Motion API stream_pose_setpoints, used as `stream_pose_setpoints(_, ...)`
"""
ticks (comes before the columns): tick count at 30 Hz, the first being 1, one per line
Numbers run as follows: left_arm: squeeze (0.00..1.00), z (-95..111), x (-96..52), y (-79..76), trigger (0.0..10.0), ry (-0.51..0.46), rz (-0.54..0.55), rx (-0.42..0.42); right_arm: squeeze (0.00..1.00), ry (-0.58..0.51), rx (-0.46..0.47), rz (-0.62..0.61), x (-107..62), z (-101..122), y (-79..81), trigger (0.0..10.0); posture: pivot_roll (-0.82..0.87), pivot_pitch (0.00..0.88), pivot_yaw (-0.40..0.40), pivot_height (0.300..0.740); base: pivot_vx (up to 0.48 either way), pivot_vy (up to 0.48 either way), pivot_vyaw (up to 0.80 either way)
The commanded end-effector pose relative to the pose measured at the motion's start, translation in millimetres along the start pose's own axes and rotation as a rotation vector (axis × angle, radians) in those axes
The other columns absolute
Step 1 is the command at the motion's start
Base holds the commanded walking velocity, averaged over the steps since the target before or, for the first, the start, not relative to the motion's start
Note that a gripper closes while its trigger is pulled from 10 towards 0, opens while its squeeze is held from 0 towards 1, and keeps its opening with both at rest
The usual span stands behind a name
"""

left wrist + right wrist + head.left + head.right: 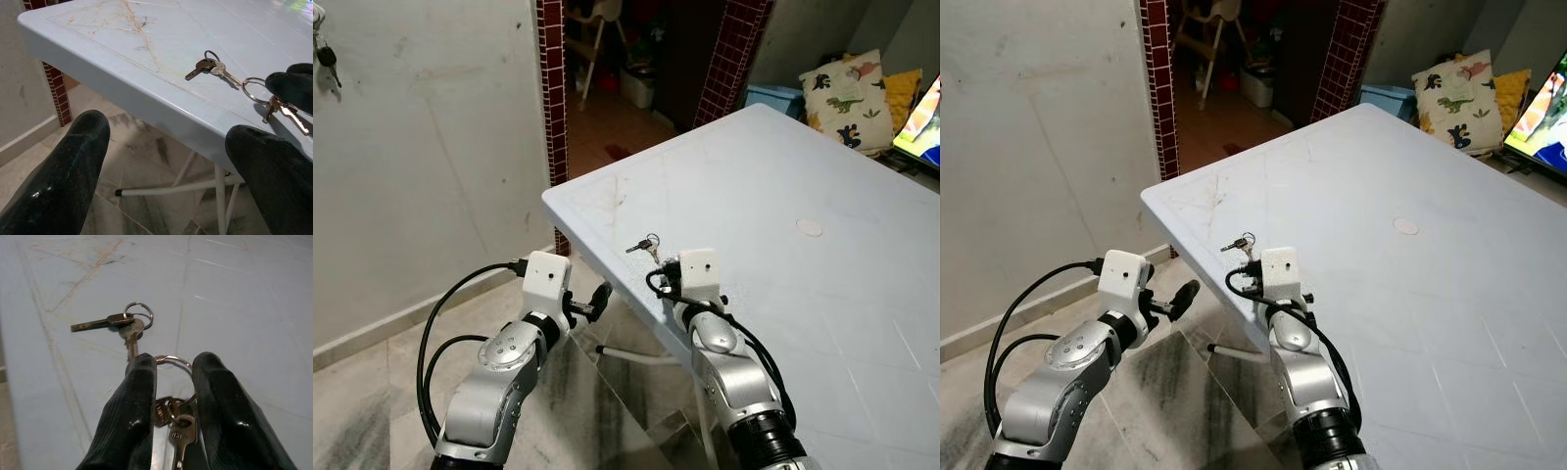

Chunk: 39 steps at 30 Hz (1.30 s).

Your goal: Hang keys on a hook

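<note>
Two key sets lie near the corner of the pale blue table (pixel 783 186). One set (pixel 120 323) has a dark key and a silver key on a small ring, lying flat just beyond my right fingertips. The other key ring (pixel 172 363), with brass keys under it, sits between the fingers of my right gripper (pixel 173 364), which is open at the table surface. My left gripper (pixel 597 299) hovers open off the table's edge, with nothing between its fingers (pixel 68 166). On the wall at the far left, another bunch of keys (pixel 326 57) hangs high up.
The grey wall (pixel 431 166) stands left of the table. A brick-edged doorway (pixel 607 88) opens behind the table corner. White table legs (pixel 195 186) run under the edge. Cushions (pixel 847 98) and a screen sit at the far right. The floor is tiled.
</note>
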<state>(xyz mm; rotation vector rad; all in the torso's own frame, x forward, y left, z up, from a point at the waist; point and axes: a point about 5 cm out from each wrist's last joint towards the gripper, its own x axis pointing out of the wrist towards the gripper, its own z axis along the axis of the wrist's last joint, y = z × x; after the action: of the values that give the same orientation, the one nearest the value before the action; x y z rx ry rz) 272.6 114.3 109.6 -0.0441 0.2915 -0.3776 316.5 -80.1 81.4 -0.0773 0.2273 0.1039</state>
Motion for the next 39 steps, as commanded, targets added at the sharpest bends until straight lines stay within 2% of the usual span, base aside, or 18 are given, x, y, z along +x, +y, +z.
stream_pose_setpoints(1,0.00,4,0.6,-2.8,10.0,-0.008,-0.008,0.009,1.00,0.006,-0.002,-0.013,1.9,-1,-1.6,10.0,0.16,0.037,-0.091,0.740,0.000,0.000,0.00)
stream_pose_setpoints(13,0.00,4,-0.4,-2.4,10.0,-0.003,-0.012,0.011,1.00,0.073,-0.048,-0.012,5.5,-16,1.1,10.0,0.16,0.042,-0.088,0.740,0.000,0.000,0.00)
stream_pose_setpoints(14,0.00,4,-0.3,-2.5,10.0,-0.003,-0.012,0.011,0.23,0.084,-0.052,-0.008,5.3,-19,1.6,10.0,0.16,0.042,-0.088,0.740,0.000,0.000,0.00)
stream_pose_setpoints(15,0.00,4,-0.4,-2.2,10.0,-0.003,-0.012,0.012,0.00,0.086,-0.052,-0.006,5.3,-19,2.2,10.0,0.17,0.044,-0.087,0.740,0.000,0.000,0.00)
stream_pose_setpoints(19,0.00,4,-0.5,-1.8,10.0,-0.003,-0.011,0.014,0.00,0.112,-0.035,-0.001,4.8,-27,2.8,9.9,0.17,0.044,-0.087,0.740,0.000,0.000,0.00)
stream_pose_setpoints(20,0.00,4,-0.5,-1.7,10.0,-0.003,-0.010,0.014,0.00,0.113,-0.026,-0.002,4.6,-27,2.3,1.4,0.17,0.044,-0.087,0.740,0.000,0.000,0.00)
stream_pose_setpoints(21,0.00,4,-0.5,-1.7,10.0,-0.003,-0.010,0.014,0.00,0.115,-0.020,-0.003,4.4,-28,2.0,0.0,0.17,0.044,-0.087,0.740,0.000,0.000,0.00)
stream_pose_setpoints(34,0.00,5,-0.4,0.3,10.0,0.000,-0.016,0.024,0.00,0.166,0.080,0.006,5.4,-36,1.4,0.0,0.17,0.030,-0.072,0.740,0.000,0.000,0.00)
stream_pose_setpoints(39,0.00,6,0.1,0.8,10.0,0.000,-0.019,0.028,0.00,0.170,0.089,0.013,6.3,-36,2.7,0.0,0.18,0.025,-0.065,0.740,0.000,0.000,0.00)
